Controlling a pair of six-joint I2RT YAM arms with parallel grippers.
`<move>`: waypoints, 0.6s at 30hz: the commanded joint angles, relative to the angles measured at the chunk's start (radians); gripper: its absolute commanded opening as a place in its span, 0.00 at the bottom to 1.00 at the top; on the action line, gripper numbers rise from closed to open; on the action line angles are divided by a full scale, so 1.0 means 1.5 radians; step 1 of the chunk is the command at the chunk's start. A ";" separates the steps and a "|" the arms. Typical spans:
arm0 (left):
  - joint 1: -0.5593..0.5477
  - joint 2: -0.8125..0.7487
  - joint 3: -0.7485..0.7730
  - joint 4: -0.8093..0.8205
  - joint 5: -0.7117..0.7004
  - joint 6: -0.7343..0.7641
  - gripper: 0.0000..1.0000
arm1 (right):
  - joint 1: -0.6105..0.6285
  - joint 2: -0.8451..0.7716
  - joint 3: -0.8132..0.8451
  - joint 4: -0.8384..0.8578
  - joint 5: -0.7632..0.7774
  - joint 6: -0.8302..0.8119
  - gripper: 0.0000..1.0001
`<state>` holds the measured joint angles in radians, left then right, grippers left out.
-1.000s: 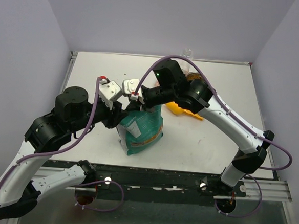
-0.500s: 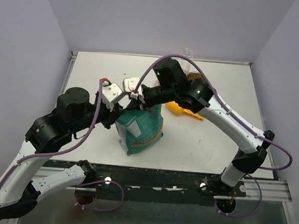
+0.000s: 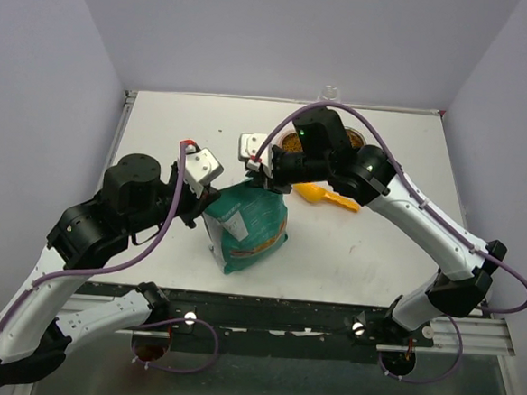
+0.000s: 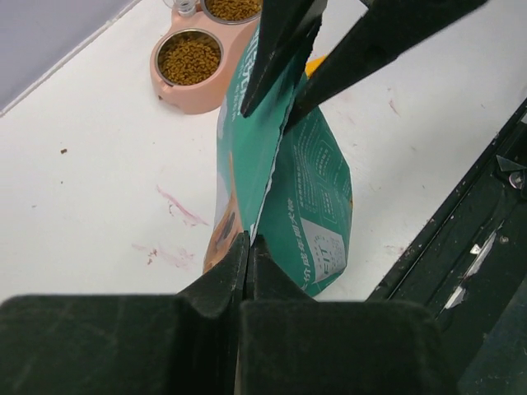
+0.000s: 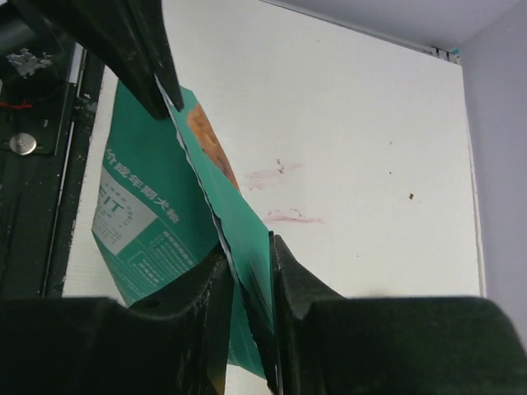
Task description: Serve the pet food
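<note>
Though loose, granular kibble (image 4: pixel 189 56) near bag (image 4: pixel 306 206)

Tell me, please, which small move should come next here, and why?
Probably the right gripper should close on the teal bag. Its jaws stand open around the bag's top edge, while the left gripper is shut on that edge and steadies the bag.

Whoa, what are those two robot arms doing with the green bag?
Both arms are at the top of the teal bag, which stands upright on the table. The left gripper is pinched shut on one end of its top edge. The right gripper straddles the other end with its jaws a little apart, not squeezing. Behind the bag, a pink feeder's bowls already hold pet food, and an orange scoop lies nearby.
</note>
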<state>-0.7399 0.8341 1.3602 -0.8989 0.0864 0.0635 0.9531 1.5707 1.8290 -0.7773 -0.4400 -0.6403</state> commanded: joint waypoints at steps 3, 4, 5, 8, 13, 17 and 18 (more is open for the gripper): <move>0.000 0.000 0.012 -0.017 0.020 0.012 0.00 | -0.041 -0.003 -0.010 -0.005 0.062 -0.041 0.25; 0.000 0.000 0.012 -0.016 0.021 0.012 0.00 | -0.046 0.001 -0.006 -0.012 0.068 -0.053 0.20; 0.000 -0.003 0.013 -0.016 0.021 0.012 0.00 | -0.051 0.005 0.000 -0.021 0.073 -0.061 0.10; 0.000 -0.006 0.014 -0.017 0.021 0.009 0.00 | -0.062 0.008 0.007 -0.031 0.090 -0.082 0.01; -0.001 0.018 0.014 -0.016 0.012 -0.009 0.48 | -0.072 0.007 0.035 -0.061 0.050 -0.092 0.01; 0.000 0.038 0.013 -0.010 0.004 -0.001 0.54 | -0.073 0.000 0.048 -0.073 0.045 -0.090 0.01; 0.000 0.042 0.014 -0.009 -0.002 0.002 0.52 | -0.073 -0.003 0.049 -0.074 0.040 -0.089 0.00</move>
<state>-0.7399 0.8661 1.3632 -0.9058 0.0956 0.0586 0.8707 1.5761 1.8606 -0.8394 -0.4179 -0.7536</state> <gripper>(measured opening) 0.536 0.012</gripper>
